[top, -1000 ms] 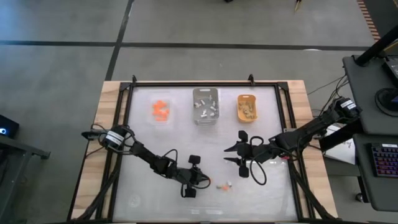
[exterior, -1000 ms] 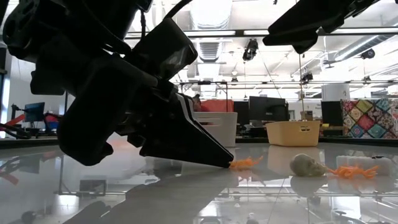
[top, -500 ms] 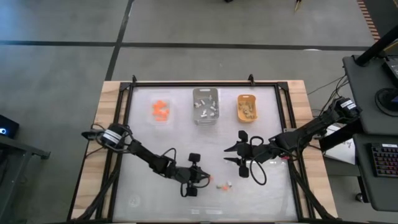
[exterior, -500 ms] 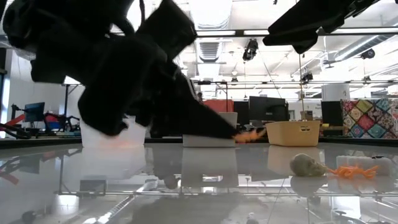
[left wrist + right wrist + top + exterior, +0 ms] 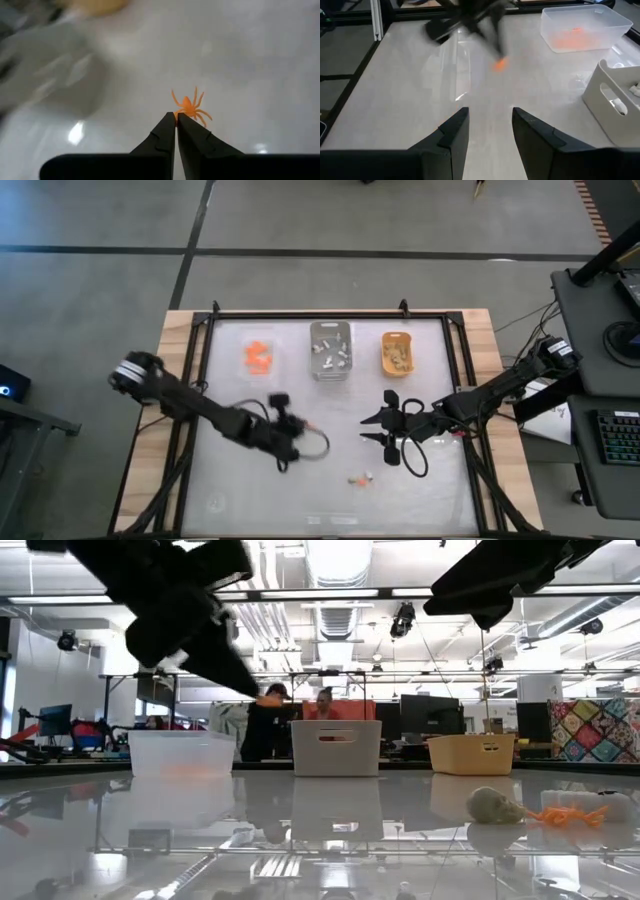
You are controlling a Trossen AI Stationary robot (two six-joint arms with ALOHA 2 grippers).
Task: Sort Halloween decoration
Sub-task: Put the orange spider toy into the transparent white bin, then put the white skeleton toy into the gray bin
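Trays stand in a row at the upper part of the high view: the clear tray holds orange pieces, the grey tray white ones, the yellow tray tan ones. Left gripper, at centre-left, pinches an orange spider above the table. Right gripper waits with fingers apart at centre-right. Skull, a white trinket and another orange spider lie on the table toward the lower edge, with free surface around them.

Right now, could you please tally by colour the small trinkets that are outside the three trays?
Bright orange plastic trinkets: 2 (spider in left gripper; loose orange trinket on table)
Pale grey skull trinket: 1
White trinket: 1
Total: 4
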